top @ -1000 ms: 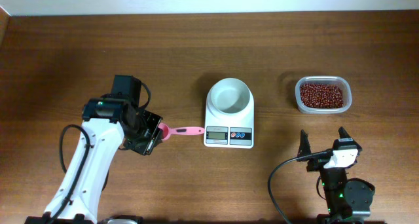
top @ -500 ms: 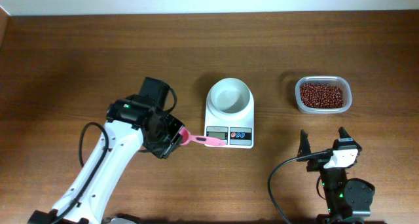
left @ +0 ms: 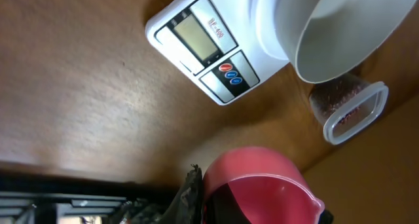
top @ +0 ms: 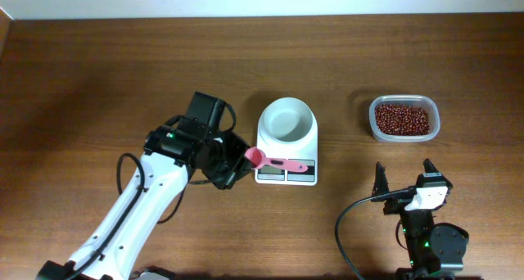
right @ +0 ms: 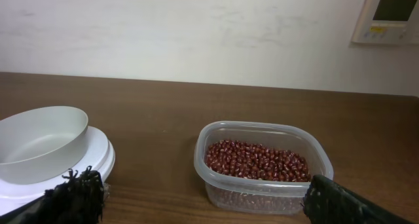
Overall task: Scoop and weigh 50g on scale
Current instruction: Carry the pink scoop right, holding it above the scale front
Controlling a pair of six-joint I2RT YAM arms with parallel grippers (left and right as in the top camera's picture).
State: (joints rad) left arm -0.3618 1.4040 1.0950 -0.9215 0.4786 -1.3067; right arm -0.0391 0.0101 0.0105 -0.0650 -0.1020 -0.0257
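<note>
Nearest me, off to the right of the small white digital scale (top: 263, 146), the right gripper (top: 404, 170) stands spread wide, holding nothing. The left gripper (top: 236, 165) pinches a pink plastic scoop (top: 277, 162) that reaches across the scale's display. Farther back, right of the scale, small dark red-brown beans (top: 402, 118) sit in a clear plastic tub (top: 435, 121).

The bowl (top: 286, 120) sits on the rear half of the scale (top: 286, 177). The beans (top: 401, 118) lie in the tub (top: 371, 120) to its right, and my scoop (top: 277, 162) hangs over its front.

White arms (top: 123, 223), black fingers (top: 380, 180) (green lights (top: 169, 135))
</note>
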